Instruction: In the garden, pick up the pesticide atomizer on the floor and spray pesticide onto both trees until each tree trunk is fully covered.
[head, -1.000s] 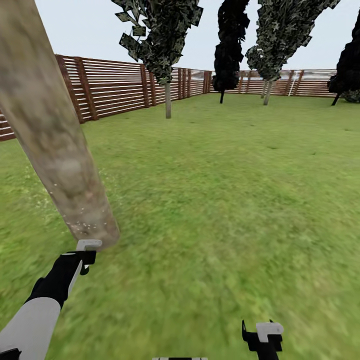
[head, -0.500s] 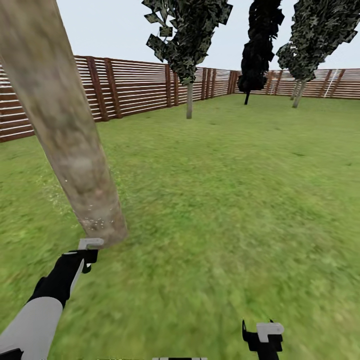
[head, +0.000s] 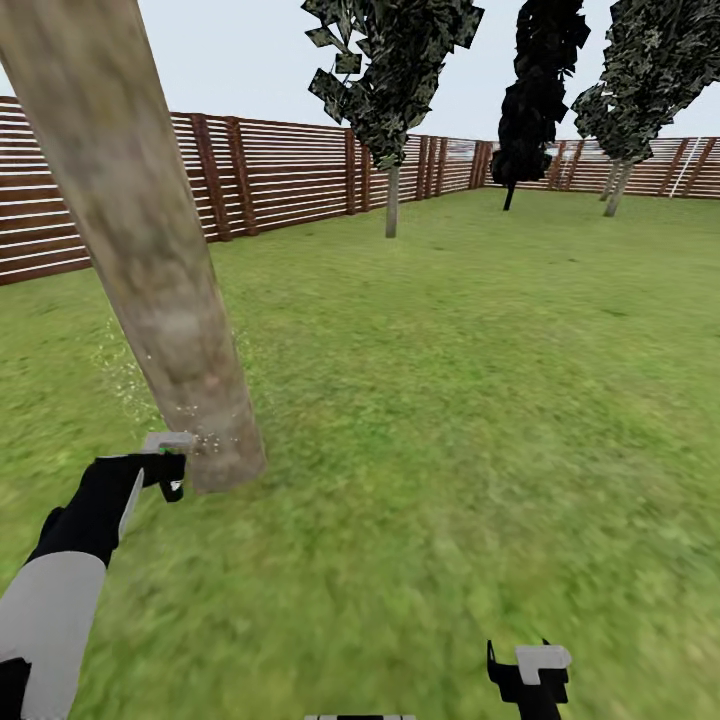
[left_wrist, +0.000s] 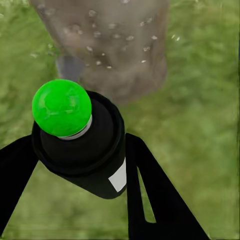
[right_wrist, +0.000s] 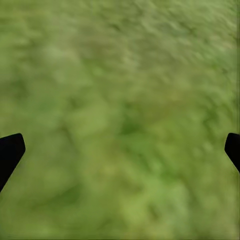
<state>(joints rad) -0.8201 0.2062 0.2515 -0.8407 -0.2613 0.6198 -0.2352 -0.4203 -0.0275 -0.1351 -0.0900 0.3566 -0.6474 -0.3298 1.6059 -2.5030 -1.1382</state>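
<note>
Green-capped pesticide atomizer clenched in left claw, lower left; tree trunk base speckled, upper part bare. Right claw released.

Our left arm has a grey-white forearm and black wrist; both grippers, left and right, pair black bodies with pale grey tops.

The blurry green grass lawn stretches back to a brown horizontal-slat wooden fence. A thick mottled grey-brown tree trunk rises from it, with fine white specks scattered on the grass beside its base.
</note>
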